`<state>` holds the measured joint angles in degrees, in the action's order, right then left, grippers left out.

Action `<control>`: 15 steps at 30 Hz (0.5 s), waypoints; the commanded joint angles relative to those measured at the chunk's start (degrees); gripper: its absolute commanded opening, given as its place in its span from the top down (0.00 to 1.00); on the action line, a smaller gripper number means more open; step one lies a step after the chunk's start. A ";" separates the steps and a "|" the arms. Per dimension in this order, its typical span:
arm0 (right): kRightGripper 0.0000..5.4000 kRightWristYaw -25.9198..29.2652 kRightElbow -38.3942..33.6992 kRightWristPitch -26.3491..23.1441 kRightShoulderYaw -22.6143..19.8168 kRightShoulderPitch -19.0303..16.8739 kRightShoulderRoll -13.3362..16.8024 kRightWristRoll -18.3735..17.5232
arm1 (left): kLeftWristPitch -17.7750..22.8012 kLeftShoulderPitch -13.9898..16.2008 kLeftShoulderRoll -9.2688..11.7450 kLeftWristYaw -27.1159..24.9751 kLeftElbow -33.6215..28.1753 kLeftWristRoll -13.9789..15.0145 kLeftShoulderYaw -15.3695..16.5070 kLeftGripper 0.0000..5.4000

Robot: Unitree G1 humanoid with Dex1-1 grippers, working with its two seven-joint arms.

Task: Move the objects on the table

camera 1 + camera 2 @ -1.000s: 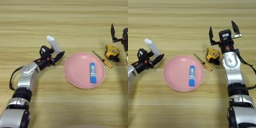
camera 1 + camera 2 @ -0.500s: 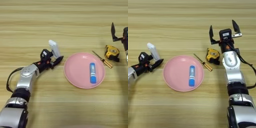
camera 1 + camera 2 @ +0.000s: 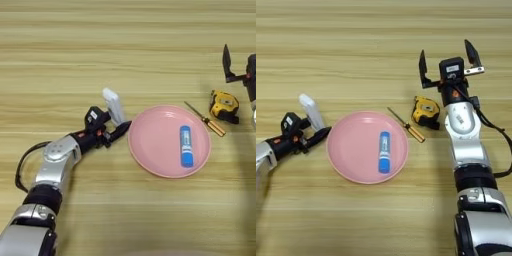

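- I take the large round pink plate (image 3: 169,141) as my landmark on the wide light wooden table (image 3: 125,50); the small blue tube (image 3: 185,145) lies inside it, right of centre, lengthwise toward me.
- My left gripper (image 3: 113,126) sits just left of the plate's rim, its two black fingers closed on the lower end of the white remote control (image 3: 114,106), which stands tilted up and away from the plate.
- My right gripper (image 3: 450,64) hangs well beyond the plate's right side, fingers spread wide and pointing up, holding nothing.
- The yellow-black tape measure (image 3: 425,112) lies just right of the plate, below that open gripper; the thin screwdriver with the amber handle (image 3: 406,125) lies between tape measure and plate, its handle end close to the rim.
- Risks as I judge them: the grip is only on the remote's end, so it could pivot or slip out if I swing fast.
- If I lower it toward the plate, the fingers could catch the rim and shove the plate — that would roll the tube and nudge the screwdriver.
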<state>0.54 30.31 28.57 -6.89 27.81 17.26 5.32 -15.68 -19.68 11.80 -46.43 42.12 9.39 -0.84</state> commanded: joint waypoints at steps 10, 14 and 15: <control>0.00 0.16 0.38 0.65 0.09 1.34 0.20 -0.40 | -0.09 0.94 -0.72 -0.43 -0.87 0.21 -0.13 0.29; 0.00 0.16 0.36 0.73 0.18 1.28 0.14 -0.33 | -0.15 0.88 -0.78 -0.33 -0.99 0.26 -0.02 0.20; 0.00 0.14 0.35 0.75 0.20 1.26 0.14 -0.29 | -0.18 0.87 -0.79 -0.32 -1.01 0.26 0.01 0.18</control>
<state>0.55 30.31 29.00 -6.84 27.82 17.27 5.29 -15.67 -18.88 10.95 -46.55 41.73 9.42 -0.79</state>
